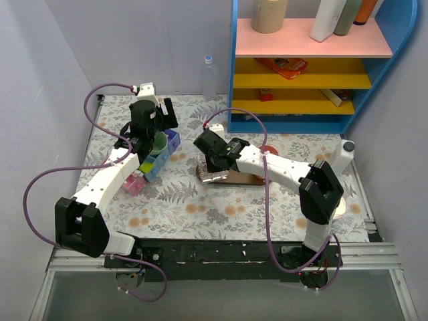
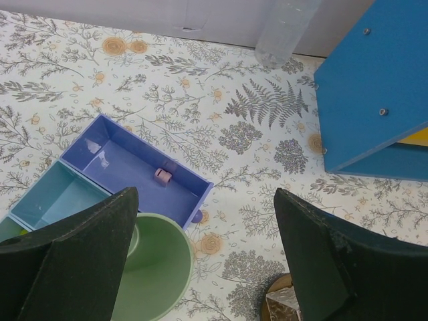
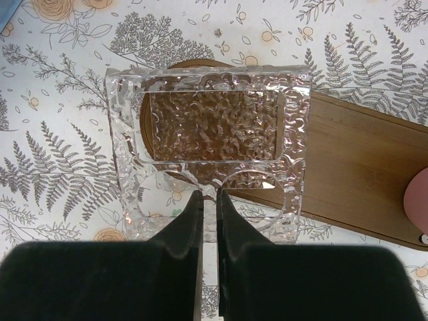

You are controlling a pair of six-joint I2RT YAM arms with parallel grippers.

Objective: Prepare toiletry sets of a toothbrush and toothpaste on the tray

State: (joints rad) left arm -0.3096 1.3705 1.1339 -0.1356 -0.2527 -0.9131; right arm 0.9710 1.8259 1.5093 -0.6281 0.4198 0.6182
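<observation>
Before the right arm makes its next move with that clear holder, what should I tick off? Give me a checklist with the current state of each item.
1. Right gripper has a grip on the clear holder: ok, the fingers are pinched on the strip between its two round holes.
2. Holder sits fully on the tray: not ok, its near and left parts overhang the tray's end above the tablecloth.
3. Toothbrush or toothpaste in the holder: not ok, none is visible inside.
4. Left gripper is out of the way: ok, it is open above the green cup.
5. Pink object on the tray: cannot tell what it is.

Left claw (image 2: pixel 206 200) gapes wide; right claw (image 3: pixel 210 198) pinched.
</observation>
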